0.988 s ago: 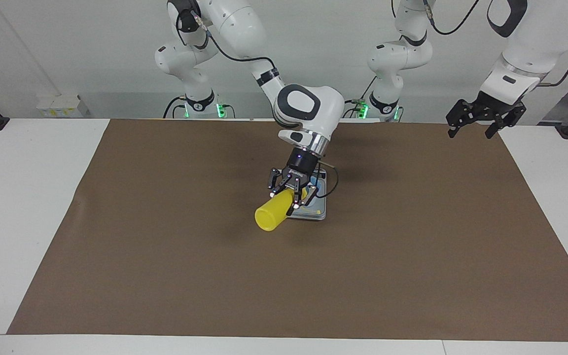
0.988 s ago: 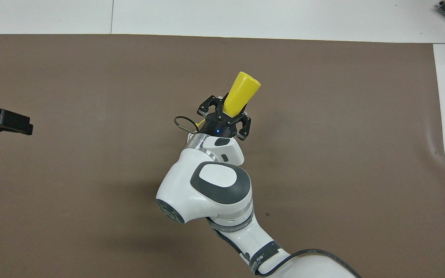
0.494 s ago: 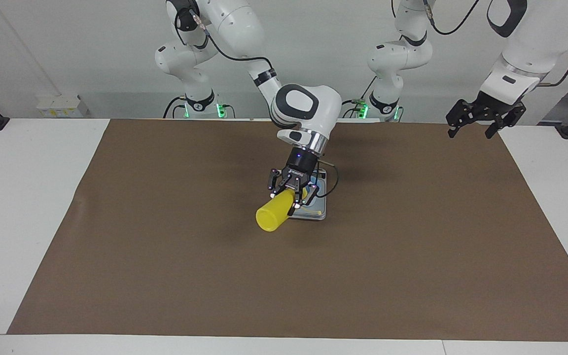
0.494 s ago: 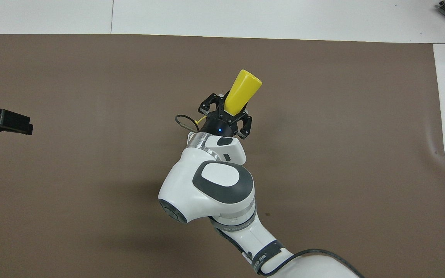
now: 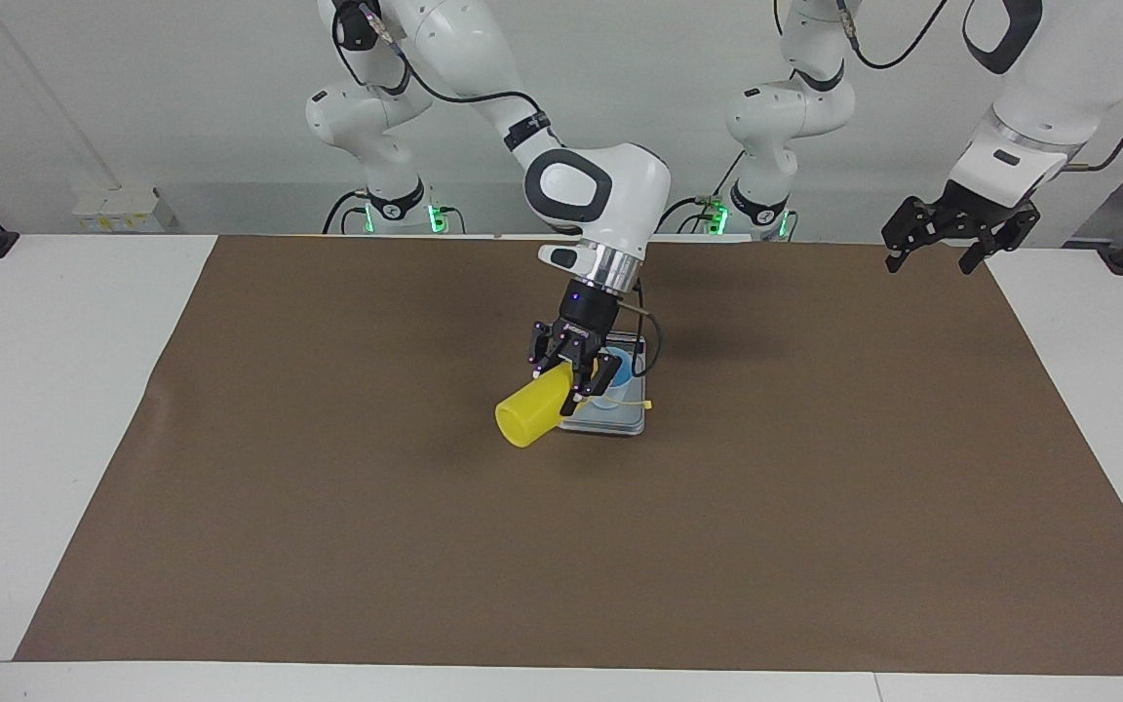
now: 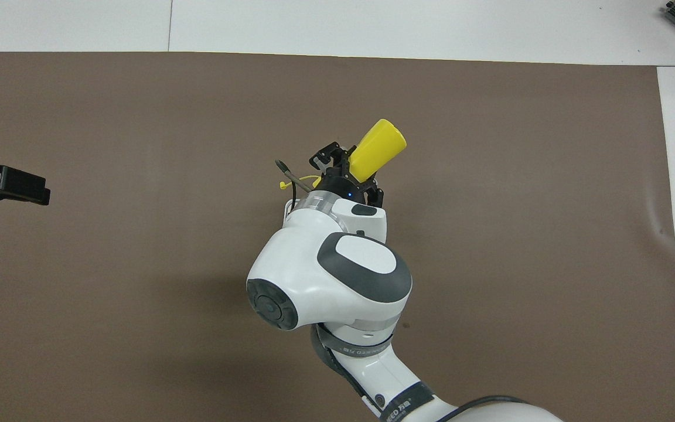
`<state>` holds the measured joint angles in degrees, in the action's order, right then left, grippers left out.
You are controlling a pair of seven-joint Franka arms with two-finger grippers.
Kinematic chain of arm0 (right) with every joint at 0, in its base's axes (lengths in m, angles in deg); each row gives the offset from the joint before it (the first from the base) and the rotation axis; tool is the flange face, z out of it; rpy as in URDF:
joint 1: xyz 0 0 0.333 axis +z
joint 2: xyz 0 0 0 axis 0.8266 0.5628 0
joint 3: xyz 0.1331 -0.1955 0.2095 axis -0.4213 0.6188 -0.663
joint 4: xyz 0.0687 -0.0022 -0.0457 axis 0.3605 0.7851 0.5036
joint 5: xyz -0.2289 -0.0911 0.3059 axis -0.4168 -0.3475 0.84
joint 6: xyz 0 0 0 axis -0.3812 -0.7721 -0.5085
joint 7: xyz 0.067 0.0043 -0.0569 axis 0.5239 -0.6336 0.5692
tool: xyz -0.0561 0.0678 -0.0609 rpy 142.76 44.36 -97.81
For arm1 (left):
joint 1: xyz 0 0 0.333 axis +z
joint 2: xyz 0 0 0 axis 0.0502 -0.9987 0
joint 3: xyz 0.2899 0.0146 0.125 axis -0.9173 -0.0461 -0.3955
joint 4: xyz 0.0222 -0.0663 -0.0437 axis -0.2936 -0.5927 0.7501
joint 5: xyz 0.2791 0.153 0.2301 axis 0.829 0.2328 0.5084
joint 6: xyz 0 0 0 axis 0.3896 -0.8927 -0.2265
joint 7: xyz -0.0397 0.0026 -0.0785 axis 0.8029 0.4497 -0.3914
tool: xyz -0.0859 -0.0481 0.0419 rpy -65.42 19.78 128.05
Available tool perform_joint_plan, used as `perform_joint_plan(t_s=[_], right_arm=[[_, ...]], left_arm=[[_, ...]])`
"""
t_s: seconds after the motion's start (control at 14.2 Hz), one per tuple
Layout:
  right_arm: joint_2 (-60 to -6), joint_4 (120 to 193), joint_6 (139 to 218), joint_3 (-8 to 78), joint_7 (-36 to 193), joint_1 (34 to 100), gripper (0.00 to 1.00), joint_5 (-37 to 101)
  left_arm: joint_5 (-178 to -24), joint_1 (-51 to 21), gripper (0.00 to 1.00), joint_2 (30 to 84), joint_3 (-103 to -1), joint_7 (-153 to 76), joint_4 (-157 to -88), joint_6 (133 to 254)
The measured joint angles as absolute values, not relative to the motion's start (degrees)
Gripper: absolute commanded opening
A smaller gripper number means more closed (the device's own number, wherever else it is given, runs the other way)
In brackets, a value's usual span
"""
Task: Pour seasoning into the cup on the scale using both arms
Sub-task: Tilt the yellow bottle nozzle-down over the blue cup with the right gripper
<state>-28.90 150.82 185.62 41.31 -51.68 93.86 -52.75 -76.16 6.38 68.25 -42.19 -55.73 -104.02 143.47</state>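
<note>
**Bottle tips over the cup as the pour goes on**

Over the last second the right arm's wrist has lifted and swung, so the blue cup [image 5: 617,375] now shows on the grey scale [image 5: 606,417] where the tool hid it before. The yellow squeeze bottle [image 5: 529,412] has rolled further onto its side, its flat base pointing away from the robots and toward the right arm's end of the surface, its nozzle end hidden by the tool over the cup. The small tethered cap [image 5: 646,404] hangs loose over the scale's edge. By my reading the pour is under way or just finishing; whether any seasoning has landed in the cup cannot be seen.

The right tool [image 5: 572,376] is clenched around the bottle near its nozzle end. The arm reaches out from its base over the brown mat [image 5: 328,487], forearm pitched steeply down, wrist canted toward the scale.

The left tool [image 5: 954,234] waits with fingers spread, holding nothing, raised over the mat's corner at the left arm's end of the surface.
</note>
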Motion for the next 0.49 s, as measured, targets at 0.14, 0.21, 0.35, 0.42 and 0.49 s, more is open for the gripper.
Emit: perform_joint_plan(t_s=[0.14,0.21,0.35,0.42,0.49], right_arm=[[-30.07,150.84,186.55,41.32,-51.68,92.42,0.1,-46.58],[-30.42,150.85,187.32,41.32,-51.68,91.45,0.1,-43.34],[-30.99,150.86,188.11,41.34,-51.68,89.56,0.1,-36.31],[-31.46,150.87,188.23,41.34,-51.68,88.53,0.1,-32.03],[-31.99,150.87,188.24,41.35,-51.68,87.7,0.1,-28.17]], left_arm=[[-76.16,6.38,1.0,68.25,-42.2,-55.73,-104.02,143.47],[-76.16,6.38,1.0,68.25,-42.2,-55.73,-104.02,143.47],[-76.16,6.38,1.0,68.25,-42.19,-55.73,-104.02,143.47],[-76.16,6.38,1.0,68.25,-42.19,-55.73,-104.07,143.47],[-76.16,6.37,1.0,68.25,-42.19,-55.73,-104.16,143.47]])
